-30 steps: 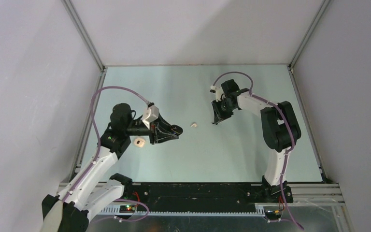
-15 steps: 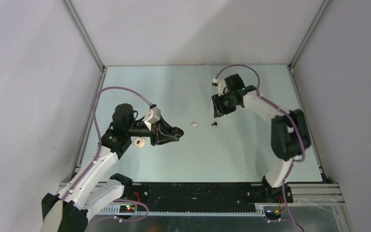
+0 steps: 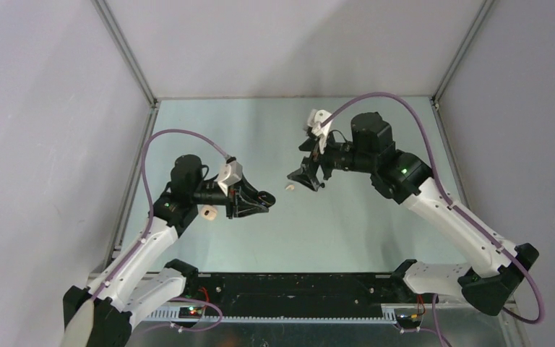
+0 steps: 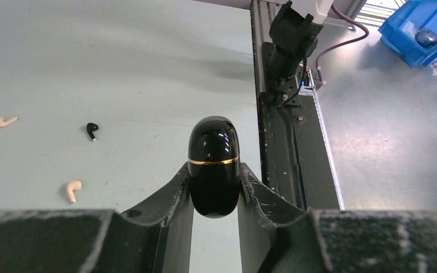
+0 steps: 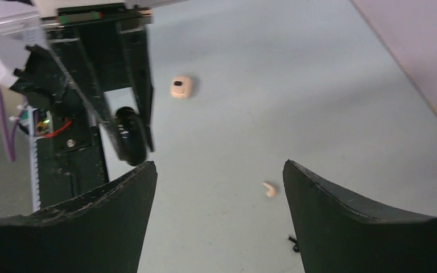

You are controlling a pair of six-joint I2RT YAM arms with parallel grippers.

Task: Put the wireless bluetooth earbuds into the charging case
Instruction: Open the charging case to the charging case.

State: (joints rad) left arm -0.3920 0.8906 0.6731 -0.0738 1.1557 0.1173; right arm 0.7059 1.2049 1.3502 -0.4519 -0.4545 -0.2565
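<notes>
Left gripper (image 4: 214, 179): clamped on a black case (image 4: 214, 153), one finger on each side. The case has a gold band and its lid is closed. It sits over the left half of the table (image 3: 347, 224), about midway between the near and far edges.

Right gripper (image 5: 219, 168): fingers wide apart, nothing between them. It is raised above the table just right of the centre and points toward the left arm.

Earbuds: all loose on the table near its centre, and none is in a case. One pale earbud (image 4: 73, 190) lies nearest the left gripper. The black earbud (image 4: 93, 130) lies a little beyond it. A second pale earbud (image 4: 4, 121) lies farther toward the far edge. None of the three touches another.

Beige case (image 3: 209, 212): on the table beside the left arm's wrist, on the side toward the near edge, not touching the gripper.
</notes>
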